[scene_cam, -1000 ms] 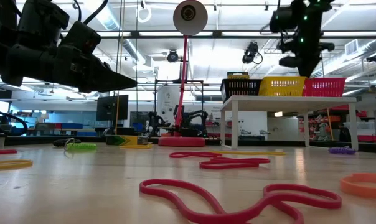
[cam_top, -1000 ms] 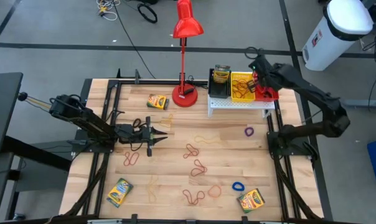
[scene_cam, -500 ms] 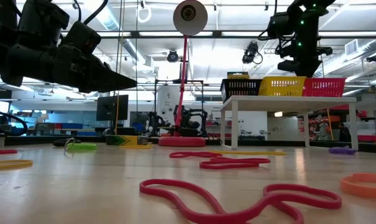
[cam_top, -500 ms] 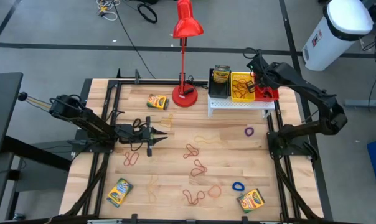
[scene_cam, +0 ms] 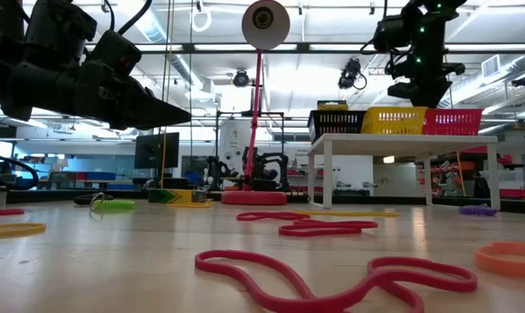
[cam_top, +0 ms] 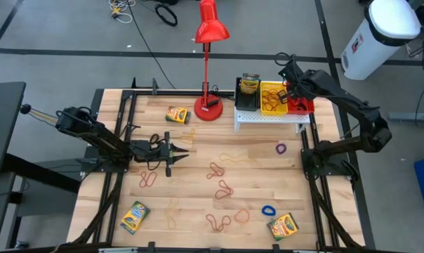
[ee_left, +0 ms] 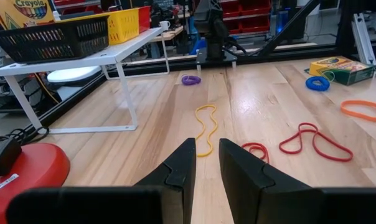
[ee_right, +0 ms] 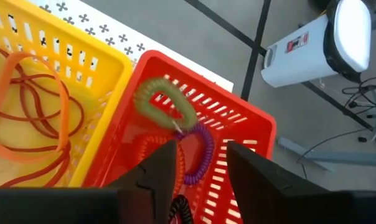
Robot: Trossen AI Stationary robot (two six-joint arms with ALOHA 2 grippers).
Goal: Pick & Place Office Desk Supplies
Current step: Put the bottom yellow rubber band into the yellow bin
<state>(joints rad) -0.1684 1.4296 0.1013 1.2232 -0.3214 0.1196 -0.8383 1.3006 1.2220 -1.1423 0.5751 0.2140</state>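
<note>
Right wrist view: the right end effector [ee_right: 197, 165] hangs over the red bin [ee_right: 238, 134] with its two dark fingers parted and nothing between them. Below the gap lie a pale green coil loop [ee_right: 163, 102] and a purple coil loop [ee_right: 203, 155], touching each other on the bin's floor. Just beside it, the yellow bin [ee_right: 82, 50] holds orange and red rubber bands [ee_right: 26, 118].

From above, the right end effector [cam_top: 290, 86] sits over the boundary of the yellow and red bins, which stand in a row with the black bin [cam_top: 247, 95] on a small white shelf [cam_top: 272, 117] at the table's [cam_top: 198, 204] far edge. The red lamp [cam_top: 210, 67] stands just beside the shelf, with a crayon box [cam_top: 177, 114] near its base.

The left end effector [cam_top: 175, 153] hovers above the table on its left side; in its wrist view its fingers [ee_left: 175, 174] stand slightly apart, gripping nothing. Ahead of it lie a yellow band [ee_left: 205, 127] and red bands [ee_left: 312, 142].

Other loops are scattered across the table's middle. A purple loop [cam_top: 281, 148] lies near the shelf, and a blue loop [cam_top: 268, 210] lies just beside another crayon box [cam_top: 283, 226] at the near right. A third crayon box [cam_top: 134, 216] lies at the near left.
</note>
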